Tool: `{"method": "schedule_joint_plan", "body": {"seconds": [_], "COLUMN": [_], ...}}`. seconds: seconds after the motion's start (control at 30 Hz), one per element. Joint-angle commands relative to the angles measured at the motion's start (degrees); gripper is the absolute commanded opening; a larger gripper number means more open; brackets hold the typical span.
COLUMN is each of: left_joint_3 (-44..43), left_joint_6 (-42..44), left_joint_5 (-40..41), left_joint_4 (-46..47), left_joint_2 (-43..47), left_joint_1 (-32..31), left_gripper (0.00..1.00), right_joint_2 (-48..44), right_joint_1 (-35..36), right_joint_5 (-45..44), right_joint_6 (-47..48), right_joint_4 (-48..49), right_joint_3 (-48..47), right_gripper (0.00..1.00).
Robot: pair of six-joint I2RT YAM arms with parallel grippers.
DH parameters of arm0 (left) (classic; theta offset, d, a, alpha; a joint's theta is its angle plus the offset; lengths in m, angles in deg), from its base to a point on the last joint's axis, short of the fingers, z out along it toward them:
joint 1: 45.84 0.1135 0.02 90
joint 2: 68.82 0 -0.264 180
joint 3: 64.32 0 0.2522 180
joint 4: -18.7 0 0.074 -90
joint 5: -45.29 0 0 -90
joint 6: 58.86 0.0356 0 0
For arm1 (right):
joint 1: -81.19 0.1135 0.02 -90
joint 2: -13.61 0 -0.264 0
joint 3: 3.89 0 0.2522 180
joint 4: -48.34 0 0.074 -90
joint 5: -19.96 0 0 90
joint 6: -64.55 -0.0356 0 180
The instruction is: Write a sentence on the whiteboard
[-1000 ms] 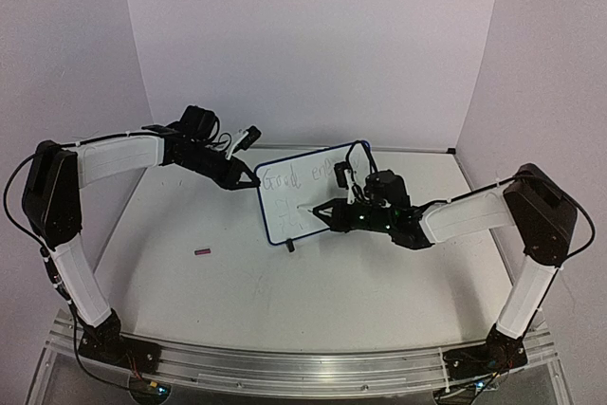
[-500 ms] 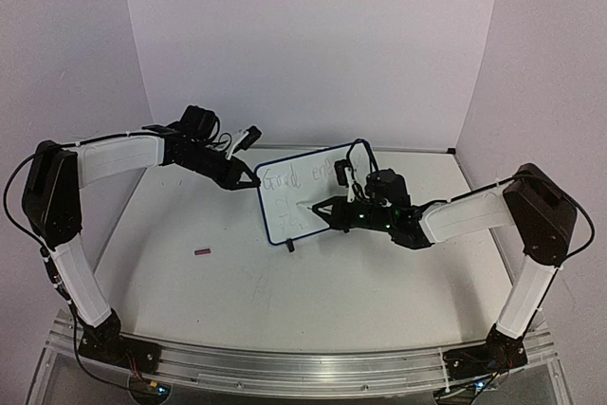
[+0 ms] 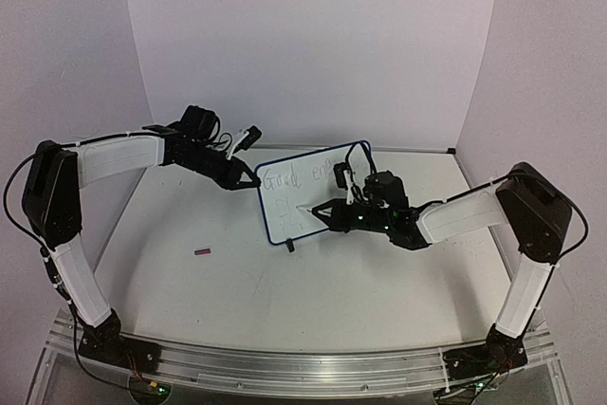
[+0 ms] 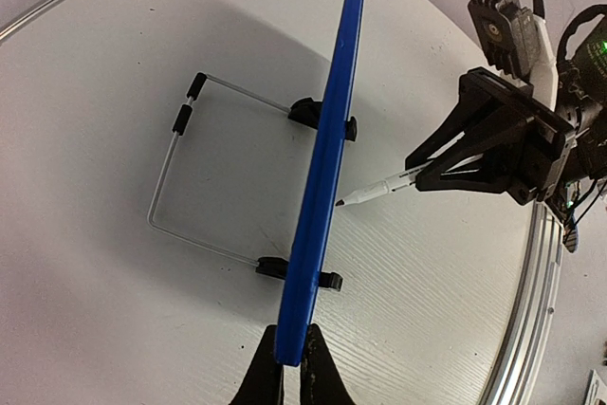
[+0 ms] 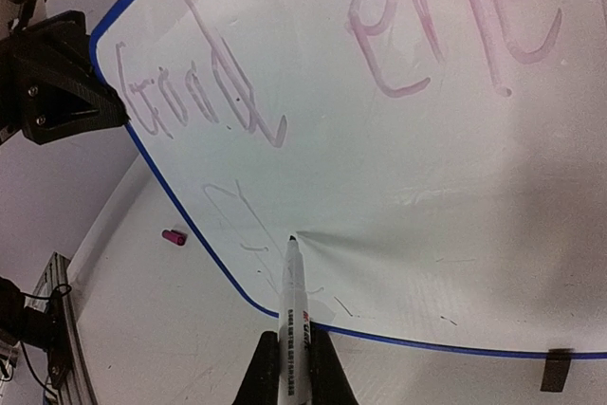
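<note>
My right pincer [image 5: 289,378] is clenched on the marker [image 5: 292,291], its tip against the whiteboard [image 5: 455,187] at lower centre of the wrist view. The sentence [image 5: 199,106] has its top line, but the second is only faint strokes. My left pincer [image 4: 289,375] grasps the board's blue edge. A red cap [image 3: 202,251] lies well apart at left, and I judge nothing blocks me.

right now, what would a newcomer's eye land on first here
The upright whiteboard stands mid-table, with faint writing starting "Good" across its top. The left gripper pinches its left edge while the right gripper holds a marker, tip at the board's lower left. A small red cap lies alone on the table left of it.
</note>
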Motion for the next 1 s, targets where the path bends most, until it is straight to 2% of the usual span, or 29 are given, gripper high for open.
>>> {"method": "schedule_joint_plan", "body": {"seconds": [0.0,0.4,0.97], "left_joint_3": [0.7,0.7,0.6], "left_joint_6": [2.3,2.4,2.3], "left_joint_5": [4.3,4.4,4.4], "left_joint_4": [-5.4,-5.4,-5.4], "left_joint_2": [-2.5,-2.6,-3.0], "left_joint_1": [-1.5,-1.5,-1.5], "left_gripper": [0.0,0.0,0.0], "right_joint_2": [0.7,3.2,2.9], "right_joint_1": [-0.3,-0.7,-0.7], "right_joint_5": [-0.5,-0.2,-0.8], "right_joint_6": [-0.4,-0.3,-0.1], "right_joint_4": [2.2,0.7,-1.6], "right_joint_3": [-1.4,-4.4,-0.7], "right_gripper": [0.0,0.0,0.0]}}
